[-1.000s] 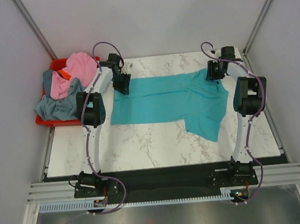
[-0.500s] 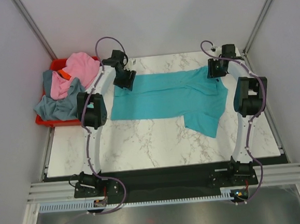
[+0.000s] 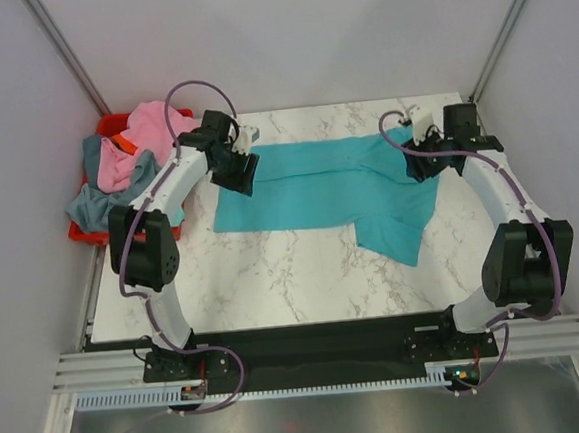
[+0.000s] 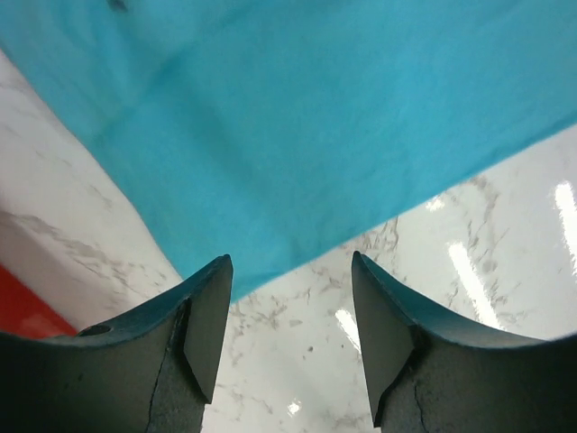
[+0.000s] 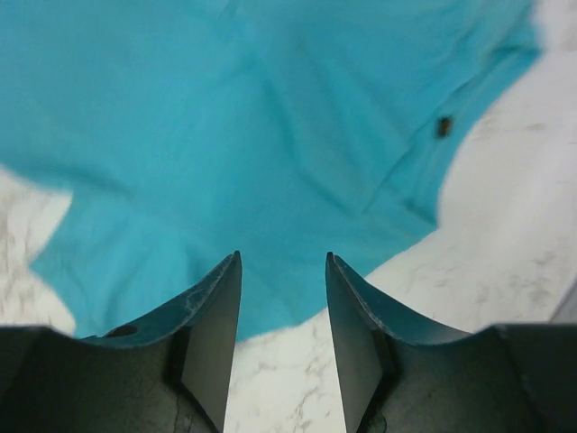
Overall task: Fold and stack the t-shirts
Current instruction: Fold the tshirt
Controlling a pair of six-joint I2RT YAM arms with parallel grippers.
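Observation:
A bright teal t-shirt [image 3: 317, 189] lies spread flat across the far half of the marble table, one sleeve hanging toward the near right. It fills the upper part of the left wrist view [image 4: 297, 117] and of the right wrist view [image 5: 252, 135]. My left gripper [image 3: 236, 174] is open and empty over the shirt's left edge. My right gripper [image 3: 423, 163] is open and empty over the shirt's right edge. Pink [image 3: 152, 132] and grey-blue [image 3: 108, 201] t-shirts are heaped in the bin at the far left.
A red plastic bin [image 3: 82, 231] stands off the table's far left corner, piled with shirts, one with an orange patch [image 3: 121, 144]. Grey walls close in the table [image 3: 274, 278] on three sides.
Both arms have swung outward at the elbows. Both grippers have risen higher over the shirt's edges. The shirt lies slightly flatter and has shifted a little away.

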